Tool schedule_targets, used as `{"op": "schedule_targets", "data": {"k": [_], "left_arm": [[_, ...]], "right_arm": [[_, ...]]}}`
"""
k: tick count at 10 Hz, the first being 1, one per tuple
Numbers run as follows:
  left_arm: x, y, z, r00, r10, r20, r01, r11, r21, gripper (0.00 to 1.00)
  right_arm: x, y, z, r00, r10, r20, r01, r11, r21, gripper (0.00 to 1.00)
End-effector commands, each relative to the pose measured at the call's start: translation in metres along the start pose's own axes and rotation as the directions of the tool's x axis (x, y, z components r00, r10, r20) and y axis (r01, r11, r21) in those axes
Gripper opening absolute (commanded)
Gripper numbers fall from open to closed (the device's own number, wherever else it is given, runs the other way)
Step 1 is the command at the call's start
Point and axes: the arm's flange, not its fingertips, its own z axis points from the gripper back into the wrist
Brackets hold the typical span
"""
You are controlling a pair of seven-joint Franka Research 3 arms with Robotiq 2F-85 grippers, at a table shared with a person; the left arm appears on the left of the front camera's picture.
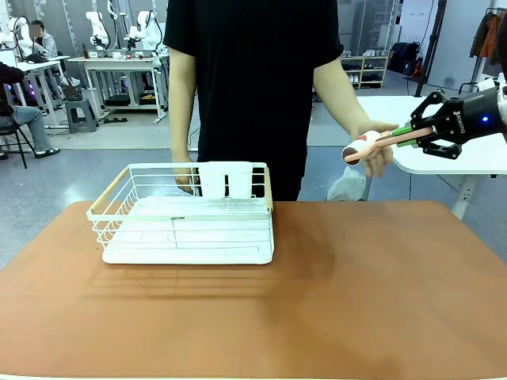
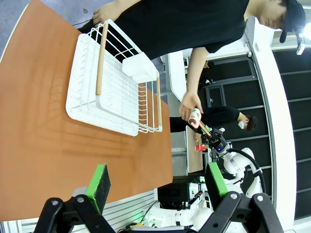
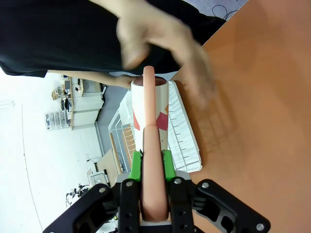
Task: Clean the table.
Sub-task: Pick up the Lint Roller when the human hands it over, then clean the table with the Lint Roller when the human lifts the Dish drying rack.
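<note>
The terracotta table (image 1: 333, 301) stretches across the front view. My right gripper (image 1: 404, 133) hangs beyond the table's far right corner, shut on the pink handle of a lint roller (image 1: 363, 148) with a white, red-marked head. In the right wrist view the right gripper (image 3: 152, 162) clamps that handle and the lint roller (image 3: 150, 111) points away from me. A person's hand (image 1: 379, 154) is right at the roller head; the hand (image 3: 165, 43) is blurred, so I cannot tell if it touches. My left gripper (image 2: 158, 183) is open over the table (image 2: 43, 121), holding nothing.
A white wire dish rack (image 1: 190, 226) with wooden handles stands on the far left part of the table, and the person's other hand (image 1: 184, 178) rests at its far rim. A white table (image 1: 467, 154) lies behind my right gripper.
</note>
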Motion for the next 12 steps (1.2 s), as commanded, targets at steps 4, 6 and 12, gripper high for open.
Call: {"op": "schedule_targets", "data": {"k": [4,6,12], "left_arm": [[0.0023,-0.0001,0.003,1.0,-0.016,0.0,0.016,1.0,-0.02,1.0],[0.0023,-0.0001,0.003,1.0,-0.016,0.0,0.016,1.0,-0.02,1.0],[0.0023,-0.0001,0.003,1.0,-0.016,0.0,0.016,1.0,-0.02,1.0]], "right_arm": [[-0.0005,0.0011,-0.0006,1.0,0.002,-0.006,-0.002,1.0,-0.001,0.04],[-0.0005,0.0011,-0.0006,1.0,0.002,-0.006,-0.002,1.0,-0.001,0.04],[-0.0005,0.0011,-0.0006,1.0,0.002,-0.006,-0.002,1.0,-0.001,0.04]]}}
